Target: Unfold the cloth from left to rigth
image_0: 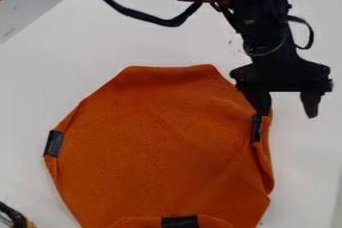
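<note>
Mostly visible orange cloth (160,147): spread on the white table (40,82), bottom cropped by the view.
Gripper (286,114): jaws apart, at the cloth's right edge; one fingertip blends into a dark patch (256,129), perhaps touching.
Lower-left corner: dark object (13,216), cut off.

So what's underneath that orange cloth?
The orange cloth lies on a white table, which shows around its edges. Whatever the cloth covers can't be seen, so I can't say whether anything else is underneath.
</note>
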